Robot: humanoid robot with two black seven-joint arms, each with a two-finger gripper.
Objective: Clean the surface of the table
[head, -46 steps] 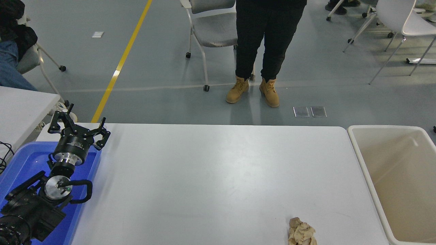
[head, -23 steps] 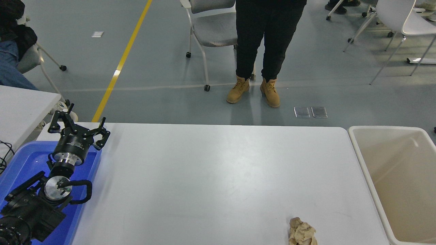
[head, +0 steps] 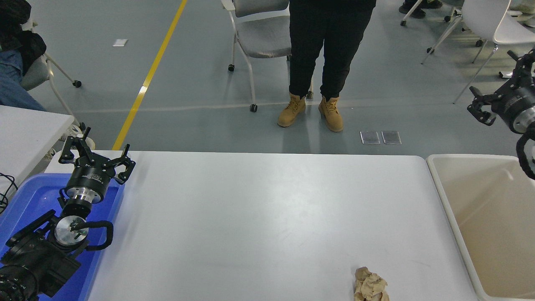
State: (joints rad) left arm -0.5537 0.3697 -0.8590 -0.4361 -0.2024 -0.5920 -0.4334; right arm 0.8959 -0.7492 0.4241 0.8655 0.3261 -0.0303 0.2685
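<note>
The table surface [head: 259,217] is a wide white-grey top filling the lower middle of the head view. A crumpled brown paper ball [head: 370,286] lies on it near the front edge, right of centre. My right gripper [head: 493,90] is open and empty, high at the right edge above the far rim of the beige tub, far from the paper. My left gripper [head: 95,152] is open and empty, parked at the lower left over a blue tray.
A beige plastic tub [head: 443,200] stands against the table's right end. A blue tray [head: 25,200] sits at the left end. A person in black trousers and tan boots [head: 311,110] stands beyond the far edge. Chairs stand behind.
My right gripper has come into view at the right edge; it was out of view before. The paper ball and the left arm have not moved.
</note>
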